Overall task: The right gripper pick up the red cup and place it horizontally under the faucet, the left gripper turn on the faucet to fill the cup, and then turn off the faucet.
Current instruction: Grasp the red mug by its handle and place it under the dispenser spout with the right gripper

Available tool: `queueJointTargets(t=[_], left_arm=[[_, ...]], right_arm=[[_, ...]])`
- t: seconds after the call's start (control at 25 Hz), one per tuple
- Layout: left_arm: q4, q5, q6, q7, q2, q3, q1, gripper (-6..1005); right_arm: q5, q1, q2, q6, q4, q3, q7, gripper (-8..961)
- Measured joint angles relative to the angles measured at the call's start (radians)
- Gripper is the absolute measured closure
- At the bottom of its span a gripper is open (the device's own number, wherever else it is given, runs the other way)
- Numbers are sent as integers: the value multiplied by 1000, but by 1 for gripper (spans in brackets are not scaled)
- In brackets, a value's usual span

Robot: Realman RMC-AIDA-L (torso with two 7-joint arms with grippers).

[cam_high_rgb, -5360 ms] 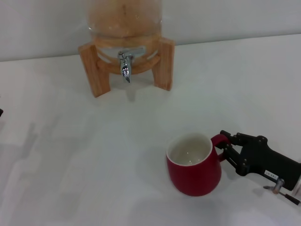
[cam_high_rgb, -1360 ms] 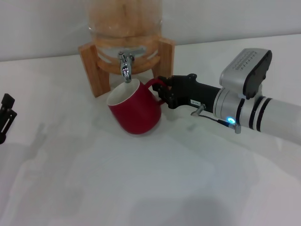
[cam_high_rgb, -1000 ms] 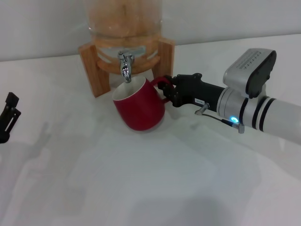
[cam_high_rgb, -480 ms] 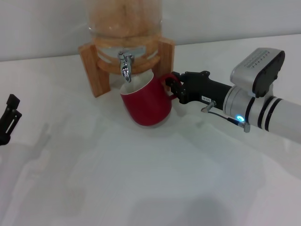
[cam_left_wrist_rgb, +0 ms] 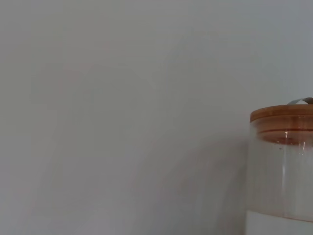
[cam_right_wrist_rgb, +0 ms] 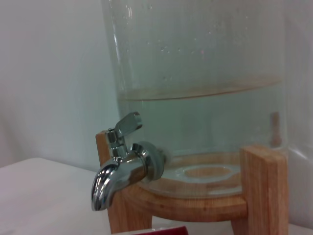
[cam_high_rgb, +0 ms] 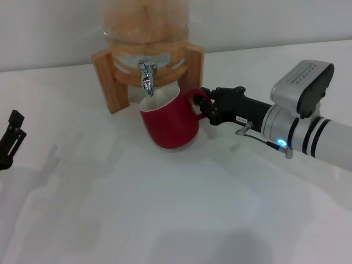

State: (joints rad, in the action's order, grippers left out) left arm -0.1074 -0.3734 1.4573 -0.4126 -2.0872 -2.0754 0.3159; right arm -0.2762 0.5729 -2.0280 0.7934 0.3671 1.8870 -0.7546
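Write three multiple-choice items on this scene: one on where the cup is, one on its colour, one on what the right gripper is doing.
1. Where is the cup?
A. Under the faucet, in front of the wooden stand
B. At the table's near edge
C. On top of the dispenser

2. What colour is the cup's outside?
A. Blue
B. Dark red
C. White

3. What is the right gripper doing?
A. Hanging open above the table
B. Pressing the faucet's lever
C. Shut on the cup's handle

Answers:
1. A, the head view shows the cup's mouth just below the spout.
2. B, its wall is dark red in the head view.
3. C, the black fingers close on the red handle, while the left gripper sits far off at the table's left edge.
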Motion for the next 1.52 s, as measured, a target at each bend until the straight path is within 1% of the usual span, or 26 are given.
queueJointTargets(t=[0.44,0.96,1.52], left_arm=[[-1,10,0,0,-1,0,0,140],[-3,10,0,0,-1,0,0,140],[-3,10,0,0,1,0,0,140]], right_arm=[[0,-11,0,4,6,4,-4,787],[-1,-4,0,10,8,42,-9,792],[-8,-4,0,19,7,44,-8,792]])
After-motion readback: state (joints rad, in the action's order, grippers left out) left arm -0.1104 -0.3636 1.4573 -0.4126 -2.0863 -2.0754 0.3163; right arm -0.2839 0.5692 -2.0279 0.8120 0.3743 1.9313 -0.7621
